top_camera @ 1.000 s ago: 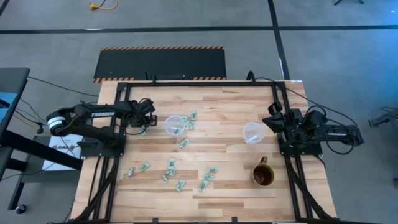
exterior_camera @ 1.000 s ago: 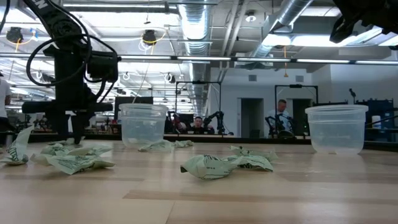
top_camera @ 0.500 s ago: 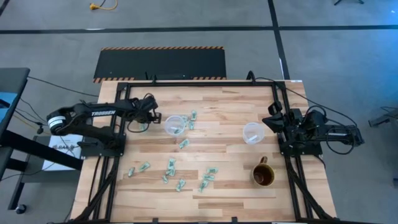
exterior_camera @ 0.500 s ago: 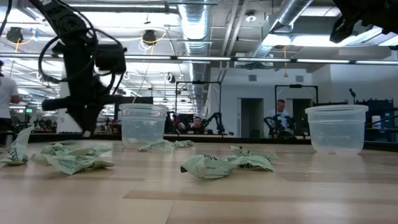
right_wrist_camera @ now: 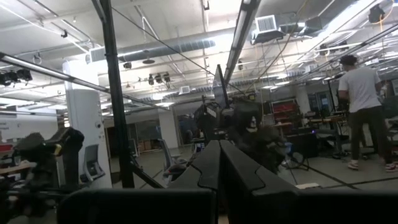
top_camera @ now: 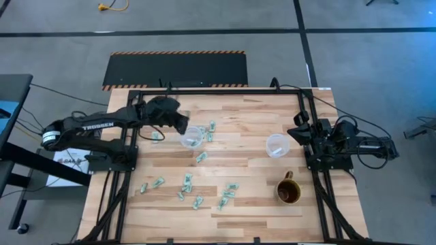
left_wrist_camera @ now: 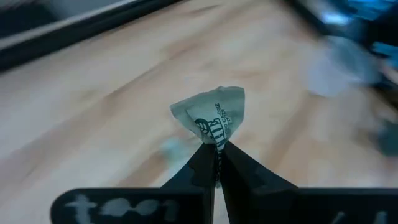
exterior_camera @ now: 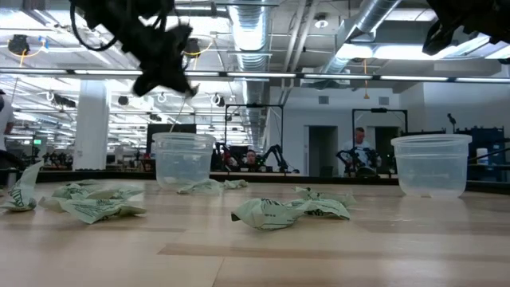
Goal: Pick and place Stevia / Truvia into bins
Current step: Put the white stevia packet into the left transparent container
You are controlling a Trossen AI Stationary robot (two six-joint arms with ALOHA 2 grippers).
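Green and white sachets lie scattered flat on the wooden table [top_camera: 204, 224], among them a group [top_camera: 186, 182] near the middle and one [top_camera: 155, 136] left of the left cup. Two clear cups stand upright: the left cup [top_camera: 192, 136] [exterior_camera: 183, 159] with sachets inside, and the right cup [top_camera: 277, 145] [exterior_camera: 431, 163]. My left gripper [top_camera: 180, 122] [exterior_camera: 167, 76] hangs high, just left of and above the left cup, shut on one sachet [left_wrist_camera: 211, 115]. My right gripper [top_camera: 298, 133] [right_wrist_camera: 217, 162] waits shut at the table's right edge, pointing into the room. My left gripper [left_wrist_camera: 217, 149] pinches a crumpled sachet by its lower edge [left_wrist_camera: 216, 138] between its two fingertips. The rest of the sachet sticks out beyond the fingertips. It is lifted clear of the table.
A brown mug [top_camera: 288, 191] stands near the table's right near corner, in front of the right cup. More sachets [top_camera: 208, 129] lie right of the left cup. Black frame rails [top_camera: 122, 197] run along both sides of the table.
My left gripper has risen from table level to well above the cup's rim and moved toward the table's right, toward the left cup. One sachet stays on the table where the gripper was.
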